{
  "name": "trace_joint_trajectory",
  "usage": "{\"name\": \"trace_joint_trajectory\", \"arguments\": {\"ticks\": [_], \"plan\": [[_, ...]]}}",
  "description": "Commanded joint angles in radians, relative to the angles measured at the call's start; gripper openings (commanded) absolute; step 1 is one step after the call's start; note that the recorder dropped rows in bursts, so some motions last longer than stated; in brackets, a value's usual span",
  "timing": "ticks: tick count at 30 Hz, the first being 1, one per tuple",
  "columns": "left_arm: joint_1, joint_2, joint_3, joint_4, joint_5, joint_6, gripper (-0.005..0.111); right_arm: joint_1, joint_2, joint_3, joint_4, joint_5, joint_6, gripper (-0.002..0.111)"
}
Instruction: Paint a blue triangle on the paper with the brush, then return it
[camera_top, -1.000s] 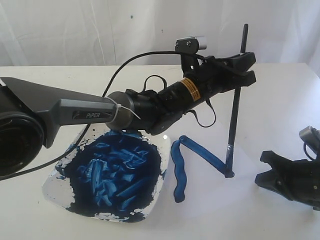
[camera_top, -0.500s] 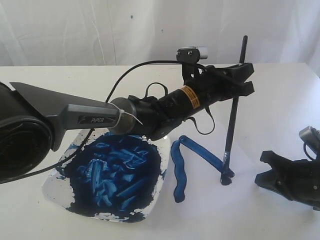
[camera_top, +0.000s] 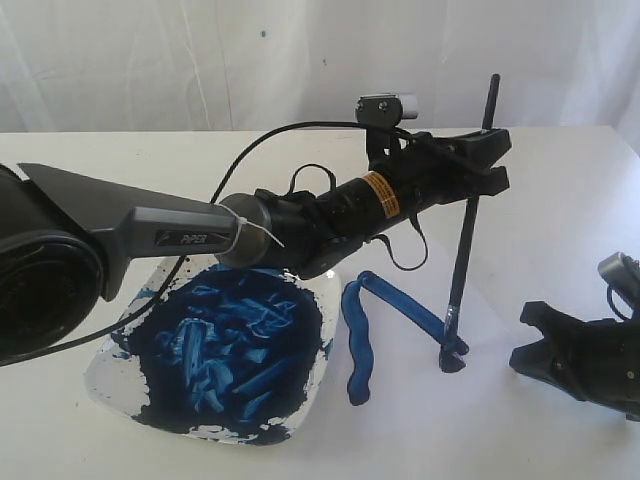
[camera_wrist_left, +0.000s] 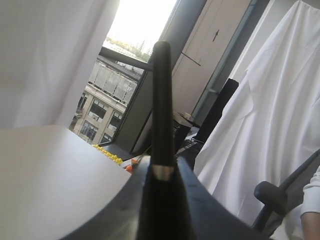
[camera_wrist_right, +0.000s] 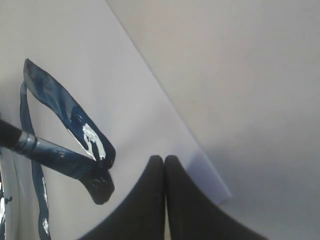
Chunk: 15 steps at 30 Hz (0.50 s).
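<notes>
The thin white paper (camera_top: 410, 385) barely stands out from the table. The left arm partly hides the paint-smeared dish (camera_top: 100, 372). The left gripper (camera_top: 497, 158) clamps the slim black brush (camera_top: 465, 250) upright, its bristles at the corner of the glossy, two-stroke blue triangle (camera_top: 400, 302). The right gripper (camera_wrist_right: 164, 162), cut off by the frame, is pinched together.

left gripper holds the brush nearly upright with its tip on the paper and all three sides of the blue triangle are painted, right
Not quite: the exterior view shows only two sides of the blue triangle painted, the third missing. The rest stands: the left gripper holds the brush nearly upright, tip on the paper.
</notes>
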Motion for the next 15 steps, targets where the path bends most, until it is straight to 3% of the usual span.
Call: {"name": "trace_joint_trajectory", "arguments": {"ticks": [1,15], "plan": [[0.010,-0.007,0.012,0.034,0.009,-0.021,0.000,0.002,0.004,-0.003,-0.008,0.003,-0.001,0.000],[0.058,-0.144,0.297,0.031,-0.037,0.025,0.000,0.002,0.004,-0.003,-0.010,0.003,-0.001,0.000]]}}
